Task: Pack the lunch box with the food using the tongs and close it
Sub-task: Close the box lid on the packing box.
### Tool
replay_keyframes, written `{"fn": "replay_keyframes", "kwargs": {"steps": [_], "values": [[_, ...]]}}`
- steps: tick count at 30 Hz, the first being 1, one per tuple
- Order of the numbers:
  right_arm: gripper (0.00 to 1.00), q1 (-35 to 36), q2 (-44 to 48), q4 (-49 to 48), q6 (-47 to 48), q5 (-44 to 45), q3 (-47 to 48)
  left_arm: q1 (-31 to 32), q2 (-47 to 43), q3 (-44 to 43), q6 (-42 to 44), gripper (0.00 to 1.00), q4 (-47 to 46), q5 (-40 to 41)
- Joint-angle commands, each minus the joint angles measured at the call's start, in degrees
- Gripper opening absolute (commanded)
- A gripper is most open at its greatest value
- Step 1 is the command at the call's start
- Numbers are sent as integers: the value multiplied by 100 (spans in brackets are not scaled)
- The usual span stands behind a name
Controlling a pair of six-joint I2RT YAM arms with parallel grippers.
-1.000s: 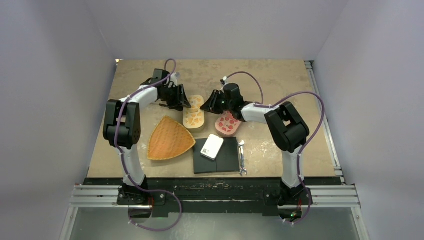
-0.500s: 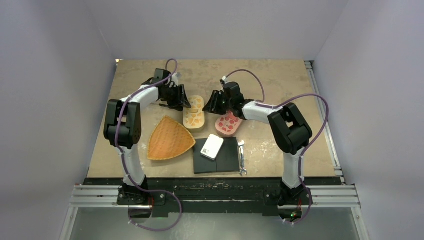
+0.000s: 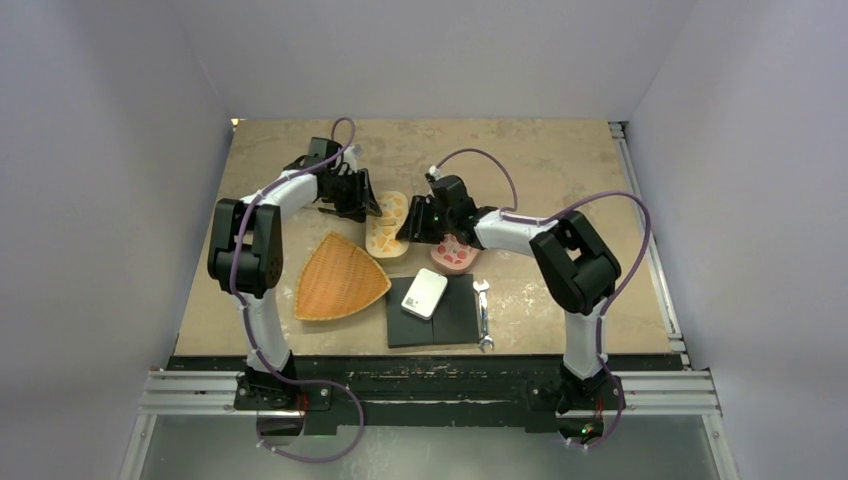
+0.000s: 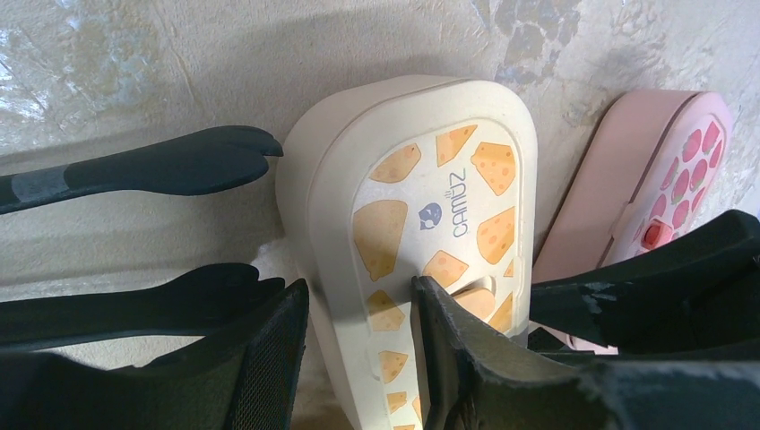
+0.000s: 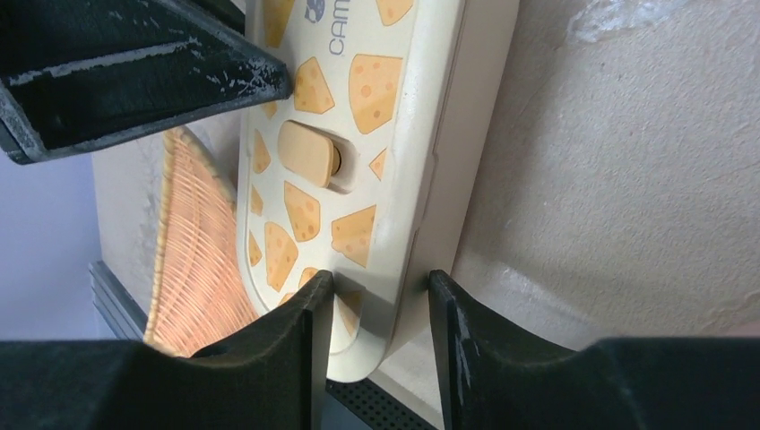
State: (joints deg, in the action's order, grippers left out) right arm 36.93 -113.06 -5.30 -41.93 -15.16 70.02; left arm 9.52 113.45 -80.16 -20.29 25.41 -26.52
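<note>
Top view: a closed cream oval lunch box with cheese print (image 3: pixel 386 236) lies mid-frame on the tan bench (image 3: pixel 560 160). The left hand (image 3: pixel 366 206) is at its left and the right hand (image 3: pixel 410 225) at its right. A pink strawberry-print box (image 3: pixel 458 254) crowds its right side. An orange wicker basket (image 3: pixel 340 278), a black mat (image 3: pixel 455 318) and a silver wrench (image 3: pixel 483 315) lie below.

Left wrist view: fingers straddle the cream box's rim; a pinch cannot be told. Slim black-tipped tongs (image 4: pixel 179 166) sit left.

Right wrist view: fingers straddle the opposite rim, grip unclear.

Both arms reach far and inward, elbows raised. Left gripper (image 3: pixel 358 205) pinches the lunch box (image 4: pixel 430 179) edge; right gripper (image 3: pixel 410 228) straddles the same box, jaws parted.
</note>
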Motion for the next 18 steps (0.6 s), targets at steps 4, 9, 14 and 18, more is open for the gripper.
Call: {"fn": "replay_keyframes", "kwargs": {"steps": [4, 9, 14, 18], "values": [[37, 161, 196, 469, 23, 564, -376, 58, 99, -38, 188, 44, 94, 341], [34, 269, 209, 620, -42, 917, -783, 109, 100, 8, 201, 44, 126, 431], [33, 433, 227, 739, -98, 1233, -1056, 233, 54, 68, 255, 45, 179, 636], [33, 561, 286, 746, -176, 1338, -1256, 328, -91, 146, 273, 46, 126, 871]]}}
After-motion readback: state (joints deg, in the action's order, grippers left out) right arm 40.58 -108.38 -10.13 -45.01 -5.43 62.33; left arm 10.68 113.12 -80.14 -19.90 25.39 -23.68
